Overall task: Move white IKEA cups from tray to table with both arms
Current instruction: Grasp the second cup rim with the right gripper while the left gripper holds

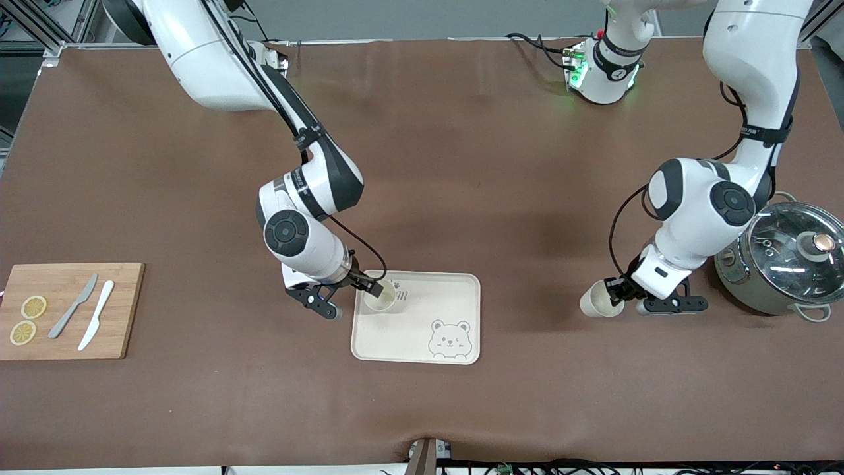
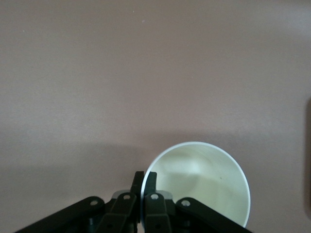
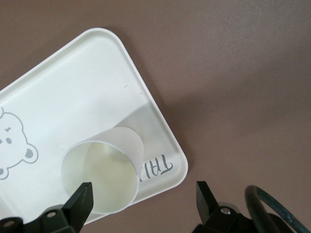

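One white IKEA cup (image 1: 381, 298) (image 3: 104, 174) stands upright on the cream bear tray (image 1: 422, 310) (image 3: 73, 82), in the corner toward the right arm's end. My right gripper (image 1: 355, 300) (image 3: 143, 196) hangs open just above that corner. One finger is by the cup's rim and the other is over the bare table off the tray's edge, gripping nothing. A second white IKEA cup (image 1: 599, 301) (image 2: 204, 184) is tilted over the table beside the pot. My left gripper (image 1: 616, 290) (image 2: 144, 180) is shut on its rim wall.
A steel pot with a glass lid (image 1: 784, 264) sits close to the left arm's wrist. A wooden cutting board (image 1: 66, 330) with two lemon slices (image 1: 28, 320) and two knives (image 1: 86, 313) lies at the right arm's end of the table.
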